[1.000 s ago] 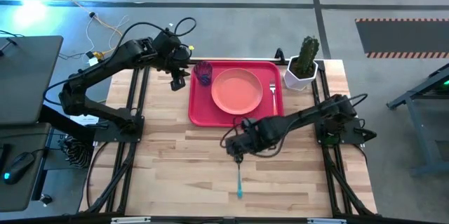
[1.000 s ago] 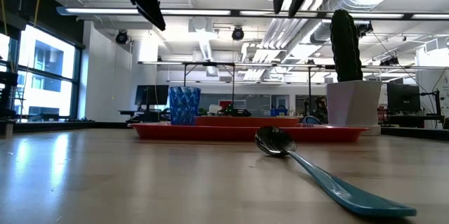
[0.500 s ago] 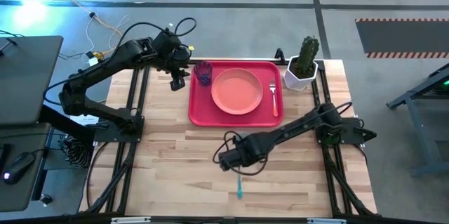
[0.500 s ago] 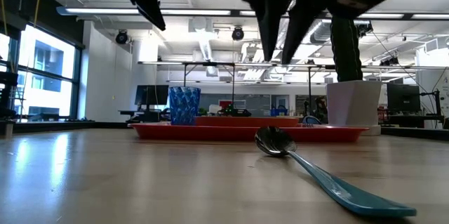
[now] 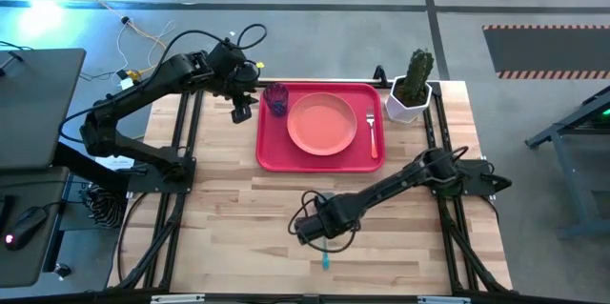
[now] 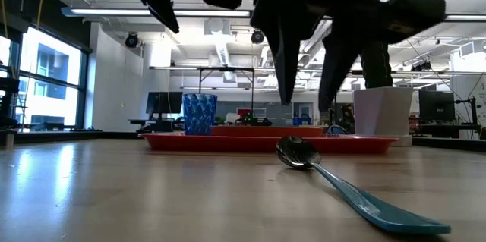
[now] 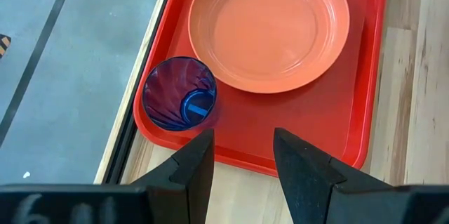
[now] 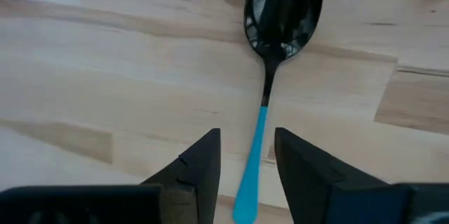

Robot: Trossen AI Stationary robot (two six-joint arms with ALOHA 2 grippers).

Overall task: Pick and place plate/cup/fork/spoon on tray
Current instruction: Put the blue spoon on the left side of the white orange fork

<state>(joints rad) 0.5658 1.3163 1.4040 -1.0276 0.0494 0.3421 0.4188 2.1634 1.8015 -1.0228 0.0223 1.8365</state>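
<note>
So the spoon (image 8: 270,90) is the last thing off the tray (image 5: 270,156); it lies flat on the worktop (image 5: 238,218) in front of it, well apart from the plate (image 5: 322,123), cup (image 5: 276,99) and fork (image 5: 371,132) already on it. It looks light and stiff, with a thin, probably slick handle lying low, so I'd pinch across the teal handle just behind the metal neck. Its long axis runs front to back, bowl toward the tray. The right gripper (image 8: 245,157) hovers over it, fingers open, straddling the handle. The left gripper (image 7: 242,157) waits open by the cup's corner.
</note>
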